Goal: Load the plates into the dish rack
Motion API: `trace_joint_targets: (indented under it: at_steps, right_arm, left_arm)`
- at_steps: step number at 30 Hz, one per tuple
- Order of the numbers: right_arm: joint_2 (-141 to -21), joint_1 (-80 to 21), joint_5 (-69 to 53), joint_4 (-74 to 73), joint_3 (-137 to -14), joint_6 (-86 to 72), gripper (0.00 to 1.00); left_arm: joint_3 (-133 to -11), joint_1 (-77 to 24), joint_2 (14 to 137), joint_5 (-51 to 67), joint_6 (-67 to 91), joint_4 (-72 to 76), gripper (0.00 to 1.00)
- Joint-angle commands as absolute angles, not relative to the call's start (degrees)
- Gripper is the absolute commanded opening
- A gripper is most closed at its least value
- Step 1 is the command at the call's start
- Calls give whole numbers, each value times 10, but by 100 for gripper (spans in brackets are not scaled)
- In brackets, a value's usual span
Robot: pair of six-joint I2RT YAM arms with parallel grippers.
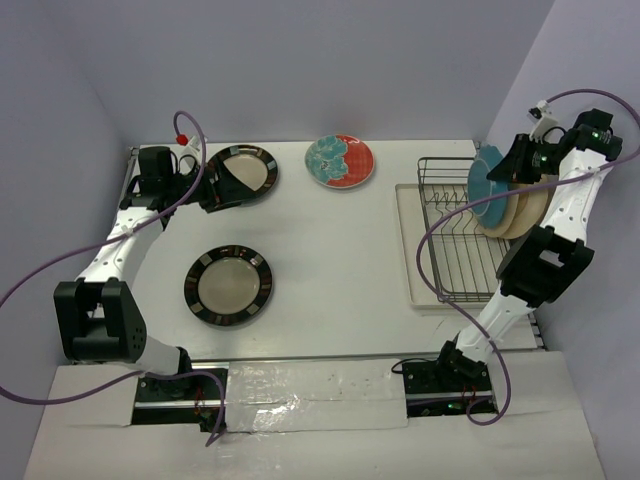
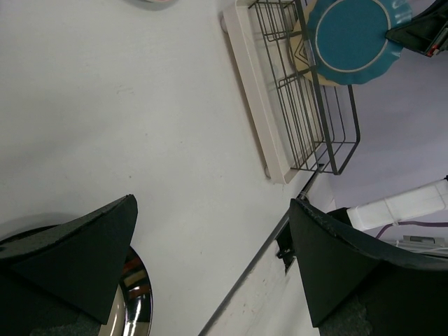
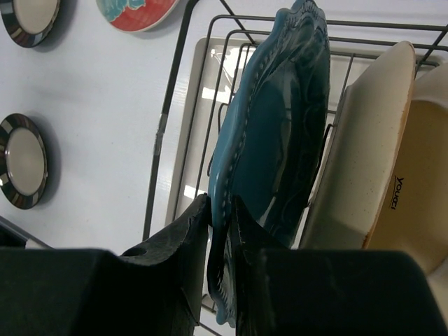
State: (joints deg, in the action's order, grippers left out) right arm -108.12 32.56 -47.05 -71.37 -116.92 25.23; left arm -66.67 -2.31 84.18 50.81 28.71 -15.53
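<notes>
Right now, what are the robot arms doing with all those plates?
They're loading plates into the dish rack. The right claw pinches the rim of the scalloped teal plate, holding it upright at the rack beside two cream-tan plates standing there. The left claw hangs wide open at the far striped plate. Another striped plate and the red flowered plate lie flat on the table.

The dark wire dish rack (image 1: 455, 262), on its cream tray base, sits at the right side of the table (image 1: 330, 240). Two cream-tan plates (image 1: 528, 210) stand on edge in it, leaning together. The scalloped teal plate (image 3: 280, 140) stands upright just beside them, its rim pinched by the right gripper (image 3: 220, 210). The red plate (image 1: 340, 160) with teal flowers and two striped-rim plates (image 1: 228, 285) lie flat on the table, apart from one another.
</notes>
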Motion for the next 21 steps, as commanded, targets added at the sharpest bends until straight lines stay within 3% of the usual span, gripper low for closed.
trace_joint_targets:
  at_steps: [1,3,7,14,16,21]
  right_arm:
    - [-1072,327,-484,-687,-1172,261,11]
    - [-1071,327,-476,-686,-1172,260,13]
    - [-1056,327,-449,-669,-1169,248,43]
    - [-1013,327,-382,-634,-1172,234,69]
    - [-998,327,-365,-623,-1172,231,84]
    - [-936,325,-322,-562,-1162,211,100]
  left_arm:
    - [-690,-25,844,522,290,-140,99]
    - [-691,-25,844,523,291,-139,99]
    - [-691,-25,842,522,290,-140,99]
    - [-696,-25,840,510,287,-145,99]
    - [-698,-25,840,503,284,-148,99]
    - [-704,-41,831,387,281,-158,99]
